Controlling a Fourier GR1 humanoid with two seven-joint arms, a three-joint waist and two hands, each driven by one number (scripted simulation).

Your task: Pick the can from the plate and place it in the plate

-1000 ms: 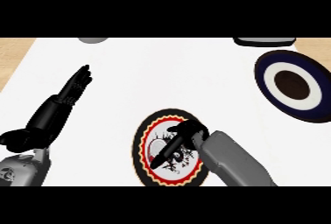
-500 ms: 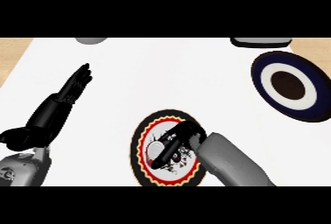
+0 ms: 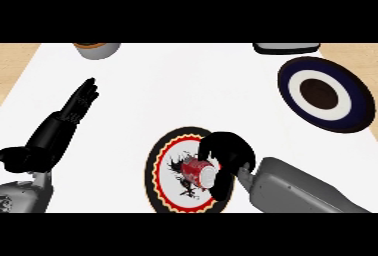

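The right robot hand [image 3: 227, 152] comes in from the lower right on its grey forearm [image 3: 303, 192] and its black fingers are curled around the can [image 3: 199, 172], so it holds the can. The can is red with a pale, whitish end that faces the lower right, and it lies tilted on its side and not upright. Most of its body shows just below and to the left of the curled fingers, and its upper part is hidden under the hand. The can is over the middle of a plate [image 3: 164, 165] that has a black outer rim, a red and yellow ring inside it, and a white centre with a dark drawing. I cannot tell whether the can touches this plate or is a little above it. The same plate lies directly under the right robot hand. Well apart from this hand, up and to the right of it, there is a second plate [image 3: 325, 94] on the white surface [image 3: 192, 85]; it is dark blue with a white ring and a dark brown centre. The left robot hand [image 3: 74, 107] shows at the left side, far from the can, with its fingers straight and together, pointing up, and it holds nothing. At the far edge of the surface, a grey bowl [image 3: 97, 49] is partly seen.
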